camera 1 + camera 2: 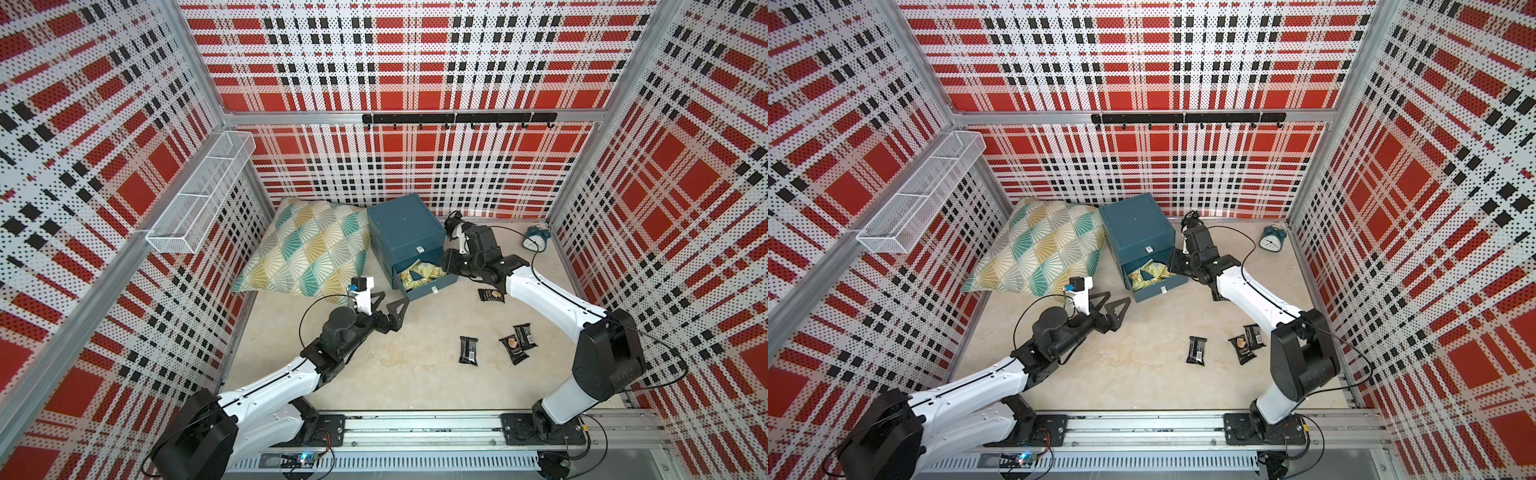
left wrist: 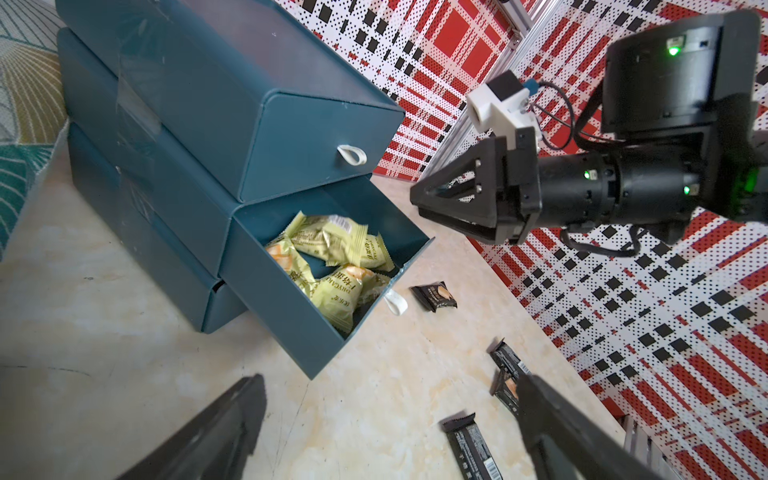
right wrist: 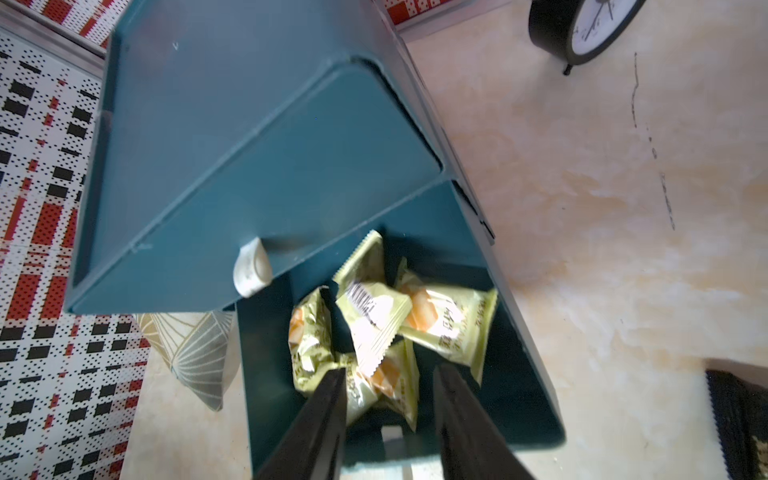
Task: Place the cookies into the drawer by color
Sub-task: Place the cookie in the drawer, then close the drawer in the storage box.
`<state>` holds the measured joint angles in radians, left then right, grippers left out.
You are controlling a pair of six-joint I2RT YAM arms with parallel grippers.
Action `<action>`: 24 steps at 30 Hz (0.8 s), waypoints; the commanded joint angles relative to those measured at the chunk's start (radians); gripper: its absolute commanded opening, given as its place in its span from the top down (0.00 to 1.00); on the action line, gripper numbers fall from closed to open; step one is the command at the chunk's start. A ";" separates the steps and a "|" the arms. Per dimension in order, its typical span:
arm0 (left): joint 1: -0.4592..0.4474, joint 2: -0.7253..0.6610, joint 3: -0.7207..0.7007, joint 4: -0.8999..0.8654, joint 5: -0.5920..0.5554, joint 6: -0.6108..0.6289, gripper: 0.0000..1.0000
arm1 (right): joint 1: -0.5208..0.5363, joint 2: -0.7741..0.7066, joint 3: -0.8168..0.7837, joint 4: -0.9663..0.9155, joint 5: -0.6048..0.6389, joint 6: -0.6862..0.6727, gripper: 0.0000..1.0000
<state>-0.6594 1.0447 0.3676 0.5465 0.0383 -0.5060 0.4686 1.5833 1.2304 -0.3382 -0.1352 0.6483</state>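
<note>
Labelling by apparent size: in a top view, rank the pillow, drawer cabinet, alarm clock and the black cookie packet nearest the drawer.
1. pillow
2. drawer cabinet
3. alarm clock
4. black cookie packet, barely smaller than the clock.

Teal cabinet [image 1: 405, 226], middle drawer [image 1: 432, 287] pulled open, yellow-green cookies [image 1: 419, 272] heaped inside; four black cookies [image 1: 468, 350] outside.

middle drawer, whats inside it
Several pale yellow-green cookie packets, piled loosely in the open middle drawer. No black or white ones show. Its back part is covered by the top drawer, and anything under the pile is hidden.
</note>
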 commanded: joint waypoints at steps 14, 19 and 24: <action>0.241 0.054 0.283 -0.323 0.044 -0.129 0.01 | 0.041 -0.311 -0.365 0.136 -0.056 0.007 0.48; 0.321 0.148 0.416 -0.373 0.129 -0.159 0.02 | 0.098 -0.287 -0.446 0.224 -0.017 -0.003 0.47; 0.341 0.275 0.581 -0.441 0.166 -0.164 0.06 | 0.126 -0.225 -0.472 0.327 0.029 0.033 0.49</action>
<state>-0.3264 1.2766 0.8730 0.1669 0.1566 -0.6609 0.5835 1.3327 0.7631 -0.1150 -0.1490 0.6594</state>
